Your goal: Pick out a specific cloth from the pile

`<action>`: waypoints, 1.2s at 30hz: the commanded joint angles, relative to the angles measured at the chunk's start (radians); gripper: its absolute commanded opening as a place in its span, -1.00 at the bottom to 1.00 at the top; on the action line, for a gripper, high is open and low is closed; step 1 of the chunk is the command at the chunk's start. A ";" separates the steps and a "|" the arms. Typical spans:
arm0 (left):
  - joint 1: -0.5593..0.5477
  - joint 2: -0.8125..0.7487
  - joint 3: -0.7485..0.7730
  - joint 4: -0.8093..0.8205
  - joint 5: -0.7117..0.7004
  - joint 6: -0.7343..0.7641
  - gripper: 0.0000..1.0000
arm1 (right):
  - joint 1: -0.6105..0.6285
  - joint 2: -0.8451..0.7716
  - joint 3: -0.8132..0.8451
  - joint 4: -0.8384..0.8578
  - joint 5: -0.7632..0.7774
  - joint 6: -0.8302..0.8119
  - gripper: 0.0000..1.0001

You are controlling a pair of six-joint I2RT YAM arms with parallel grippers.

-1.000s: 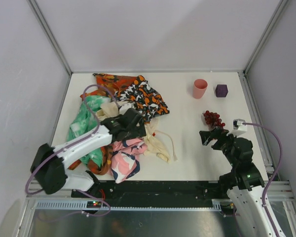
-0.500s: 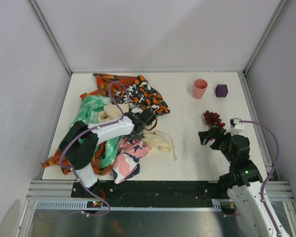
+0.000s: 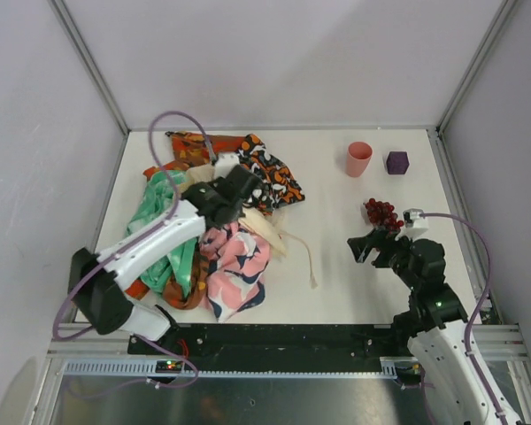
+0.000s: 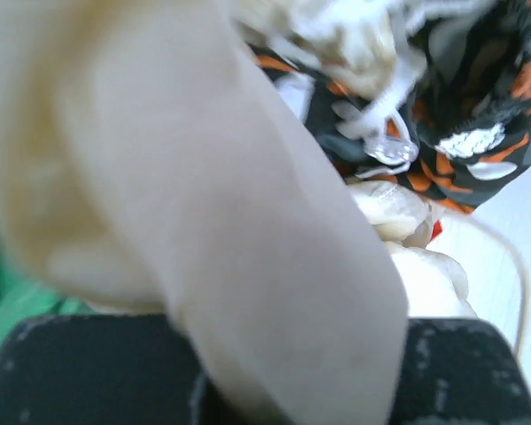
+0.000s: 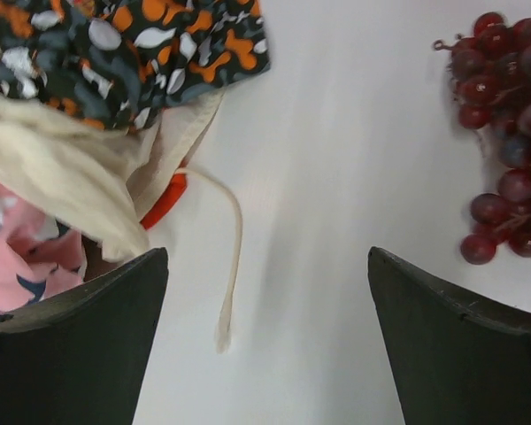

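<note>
Red-orange cloth (image 5: pixel 165 203): mere sliver beneath cream cloth (image 5: pixel 62 168)

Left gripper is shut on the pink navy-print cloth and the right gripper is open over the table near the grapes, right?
Not quite: the left gripper is shut on the cream cloth, not the pink cloth. The left wrist view shows cream fabric running out from between its fingers. The rest holds: the right gripper is open over the table near the grapes.
</note>
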 commanded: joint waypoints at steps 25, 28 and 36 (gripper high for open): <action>0.634 -0.057 0.495 0.054 -0.366 0.153 -0.99 | 0.571 1.144 0.397 0.660 0.216 0.049 0.99; 0.645 -0.031 0.497 0.055 -0.373 0.152 -0.99 | 0.568 1.264 0.485 0.697 0.227 0.114 0.99; 0.664 0.103 0.481 0.054 -0.375 0.144 -0.98 | 0.580 1.577 0.732 0.707 0.020 0.122 0.99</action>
